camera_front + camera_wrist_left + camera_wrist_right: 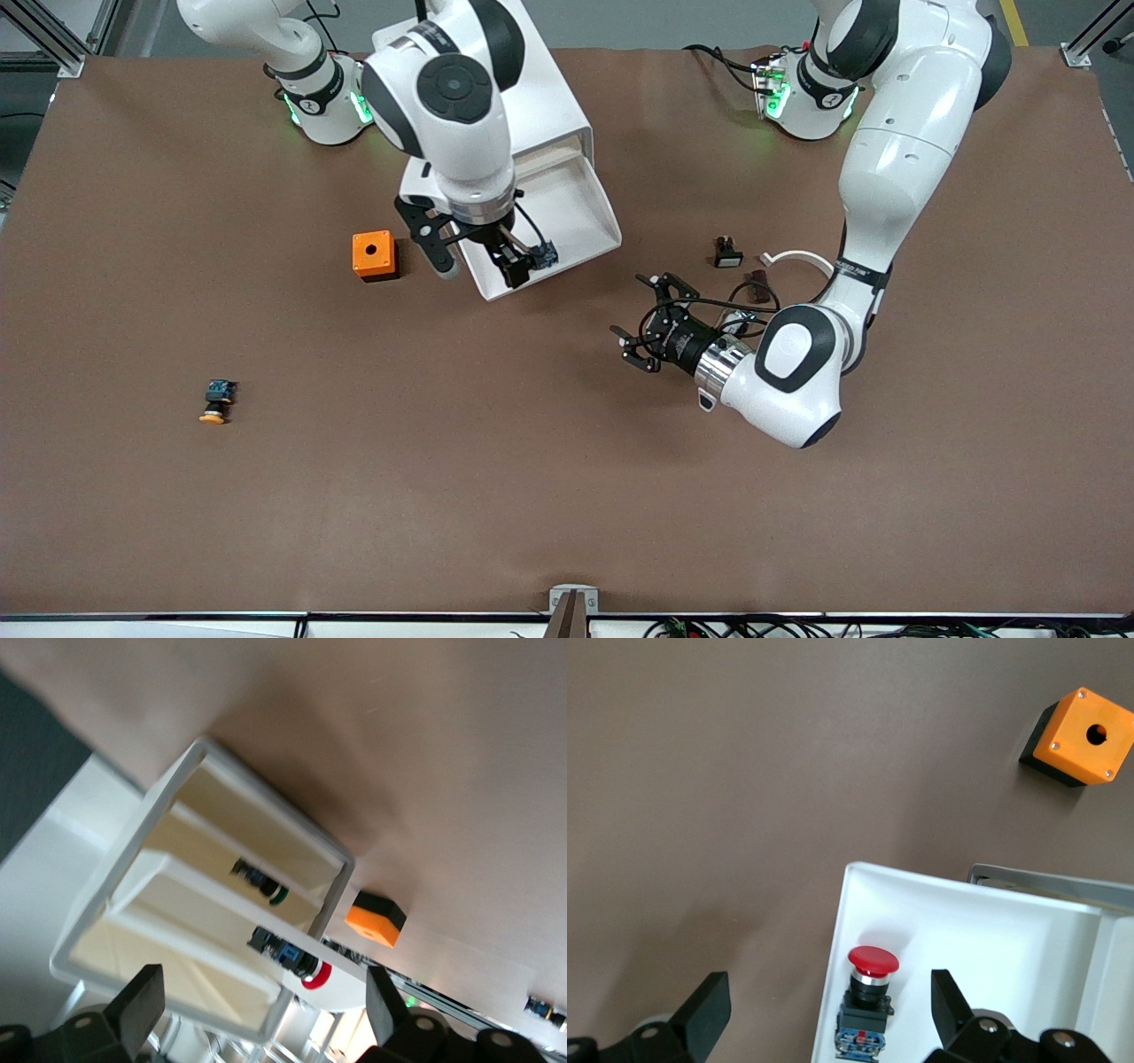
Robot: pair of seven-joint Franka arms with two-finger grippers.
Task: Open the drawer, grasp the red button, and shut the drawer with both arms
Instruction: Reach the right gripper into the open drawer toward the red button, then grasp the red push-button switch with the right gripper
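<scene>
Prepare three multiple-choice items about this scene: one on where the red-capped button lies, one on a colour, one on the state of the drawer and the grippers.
1. Where is the small red-capped push button?
A. In the pulled-out white plastic drawer
B. On the brown table beside the cube
C. In the left gripper

2. What colour is the cube box with a round hole?
A. Green
B. Orange
C. White

3. How do the drawer and the grippers stand?
A. Drawer shut, both grippers shut
B. Drawer open, right gripper shut on the button
C. Drawer open, both grippers open and empty

Key: 1 A, the right wrist view shows the button on its side on the drawer's white floor. 2 B, its top is bright orange. 3 C, the tray sticks out of the cabinet; the right gripper hangs over the drawer, the left gripper is over bare table, fingers spread.
</scene>
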